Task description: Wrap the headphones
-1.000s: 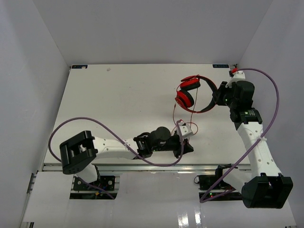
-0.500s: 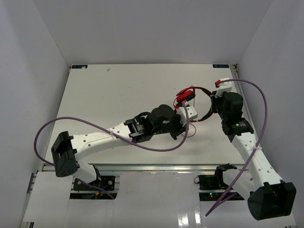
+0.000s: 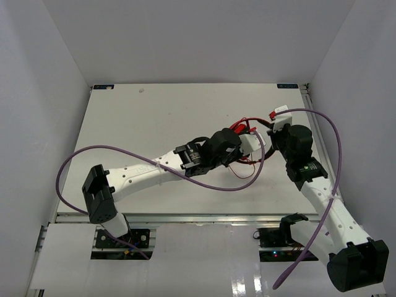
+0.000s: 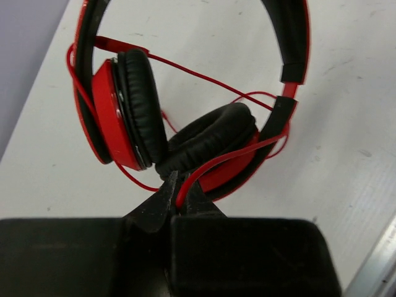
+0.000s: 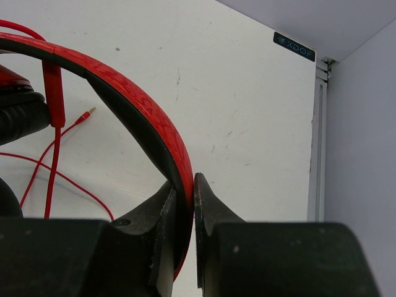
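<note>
The headphones (image 4: 117,117) are over the far right part of the tabletop (image 3: 154,117), between the two arms, with the earcups (image 4: 213,139) tucked against each other. The right gripper (image 5: 184,185) is clamped on the red headband (image 5: 142,117), a finger on each side. The left gripper (image 4: 179,185) is pinched tight on the thin red cable (image 4: 204,74) just below the earcups. The cable loops across the cups, and its plug (image 5: 91,110) lies on the tabletop.

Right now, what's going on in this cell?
Both arms are on the red headphones. The right gripper is shut on the headband; the left gripper is shut on the thin red cable beside the earcups. Cable strands cross the earcups, but the plug lies loose on the table, so wrapping looks unfinished.
</note>
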### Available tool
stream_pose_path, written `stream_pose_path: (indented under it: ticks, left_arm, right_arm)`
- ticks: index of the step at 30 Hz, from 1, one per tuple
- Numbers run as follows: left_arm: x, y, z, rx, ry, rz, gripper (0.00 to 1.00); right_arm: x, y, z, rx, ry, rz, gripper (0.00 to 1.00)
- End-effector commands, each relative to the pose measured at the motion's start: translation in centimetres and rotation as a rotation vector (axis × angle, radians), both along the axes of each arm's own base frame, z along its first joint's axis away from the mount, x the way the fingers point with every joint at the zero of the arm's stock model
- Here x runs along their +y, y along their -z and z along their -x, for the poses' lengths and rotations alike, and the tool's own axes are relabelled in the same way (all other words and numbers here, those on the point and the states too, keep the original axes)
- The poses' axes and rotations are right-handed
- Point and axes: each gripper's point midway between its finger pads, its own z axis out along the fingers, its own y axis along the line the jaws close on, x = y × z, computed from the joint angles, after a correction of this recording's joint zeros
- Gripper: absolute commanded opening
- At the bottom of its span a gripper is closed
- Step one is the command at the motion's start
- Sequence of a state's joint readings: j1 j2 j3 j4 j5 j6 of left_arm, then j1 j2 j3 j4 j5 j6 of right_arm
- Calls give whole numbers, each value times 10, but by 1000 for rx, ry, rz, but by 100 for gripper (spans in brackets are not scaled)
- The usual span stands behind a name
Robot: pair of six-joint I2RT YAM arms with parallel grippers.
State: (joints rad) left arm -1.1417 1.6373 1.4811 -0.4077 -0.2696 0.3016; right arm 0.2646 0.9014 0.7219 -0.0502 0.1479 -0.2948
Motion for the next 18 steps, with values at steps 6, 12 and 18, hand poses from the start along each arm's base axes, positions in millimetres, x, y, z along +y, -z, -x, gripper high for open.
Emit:
stream_pose_path:
  ticks: [6, 12, 18]
  left_arm:
    - [35, -70, -50, -383, -328, 162, 13]
    - [36, -82, -54, -443, -338, 180, 17]
    - [32, -85, -61, -501, -330, 185, 35]
  right_arm:
    - [22, -14, -5, 38, -35, -152, 8]
    - [30, -14, -1, 64, -67, -181, 8]
    - [39, -10, 4, 88, -111, -206, 8]
